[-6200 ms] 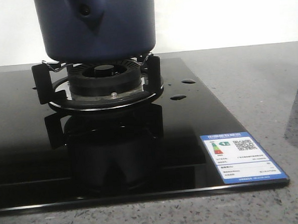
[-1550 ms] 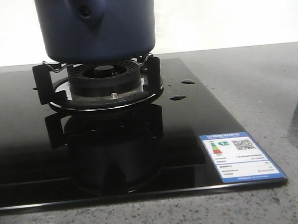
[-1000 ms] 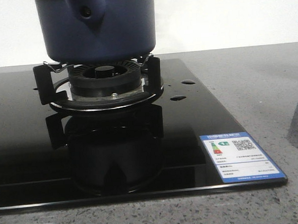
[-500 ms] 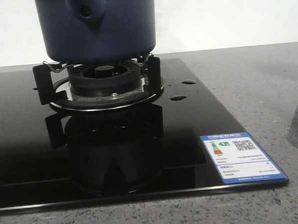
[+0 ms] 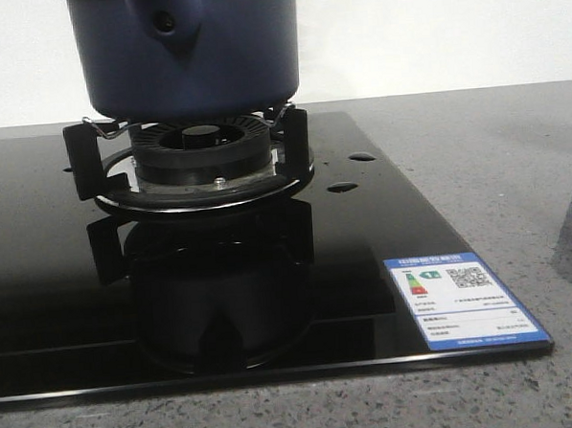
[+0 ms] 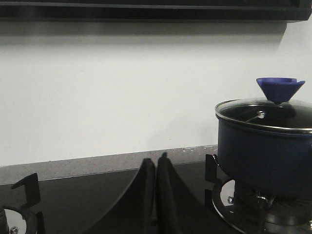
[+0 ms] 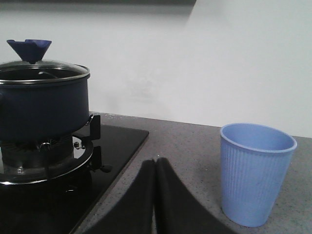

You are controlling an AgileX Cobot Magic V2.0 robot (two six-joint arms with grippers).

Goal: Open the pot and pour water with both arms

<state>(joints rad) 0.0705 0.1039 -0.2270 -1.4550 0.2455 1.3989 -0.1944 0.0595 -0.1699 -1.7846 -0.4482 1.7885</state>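
- Front view: the pot point(image 5: 191, 51) sits on the burner grate point(image 5: 192, 157) of a glossy black glass hob point(image 5: 223, 284), its top cut off by the frame's upper edge. The handle lug with its dark hole faces the camera. The hob's front edge runs just behind a strip of grey speckled countertop point(image 5: 476, 175), and an energy label point(image 5: 463, 299) lies at the hob's front right corner. Right of the hob the counter lies bare. Neither gripper shows here.
- Left wrist view: the left gripper point(image 6: 156, 195) has its two dark fingers pressed together, holding nothing. The pot point(image 6: 265, 156) stands well apart from it, carrying a glass lid point(image 6: 265, 113) with a blue knob point(image 6: 279, 89). A second grate point(image 6: 27, 195) sits at the other side, with open glass between.
- Right wrist view: the right gripper point(image 7: 155, 200) is likewise closed and empty, above the countertop beside the hob's edge. A ribbed light-blue cup point(image 7: 254, 173) stands upright on the counter, near the fingers without touching; the lidded pot point(image 7: 44, 105) is on the opposite side.
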